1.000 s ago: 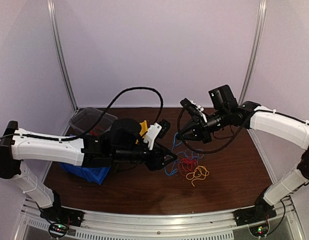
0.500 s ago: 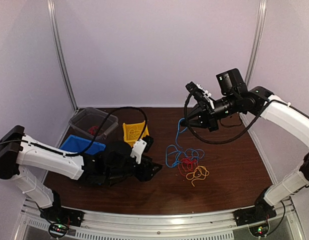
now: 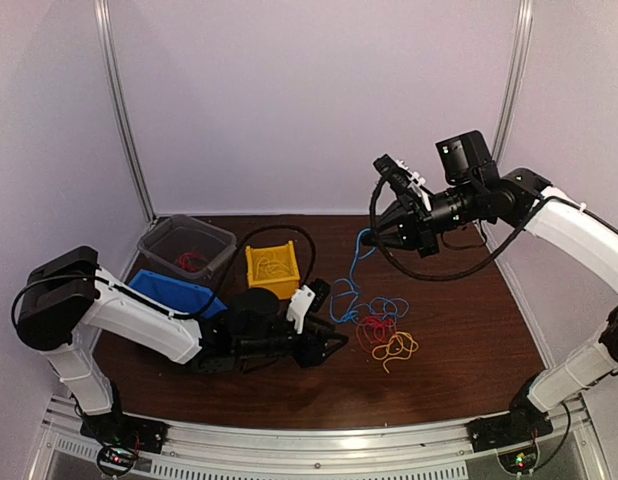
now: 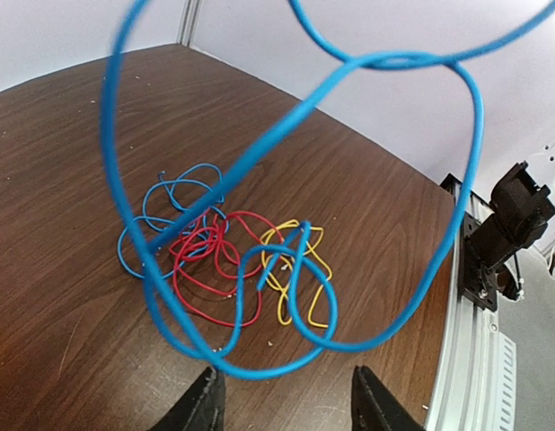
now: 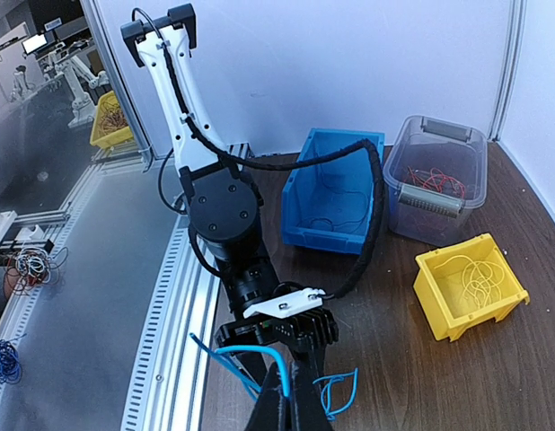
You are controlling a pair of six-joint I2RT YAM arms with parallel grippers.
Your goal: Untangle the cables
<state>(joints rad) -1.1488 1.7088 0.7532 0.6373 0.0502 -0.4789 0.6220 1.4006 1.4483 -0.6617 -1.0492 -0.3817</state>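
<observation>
A tangle of red (image 3: 372, 331), blue (image 3: 346, 297) and yellow-orange (image 3: 396, 348) cables lies mid-table. My right gripper (image 3: 375, 238) is shut on one blue cable and holds it raised; the strand hangs down to the pile. In the right wrist view the blue cable (image 5: 271, 351) sits pinched between the shut fingers (image 5: 292, 409). My left gripper (image 3: 336, 344) is open, low over the table just left of the pile. In the left wrist view the lifted blue loop (image 4: 300, 361) hangs just ahead of its open fingertips (image 4: 285, 404), with the red (image 4: 202, 260) and yellow (image 4: 295, 287) cables beyond.
A yellow bin (image 3: 272, 270), a blue bin (image 3: 174, 292) and a clear open box (image 3: 185, 246) stand at the back left. The metal table rail (image 3: 319, 442) runs along the near edge. Walls enclose the back and sides.
My left arm has lowered its gripper near the pile's left edge. My right gripper holds the blue cable raised, higher than before.
</observation>
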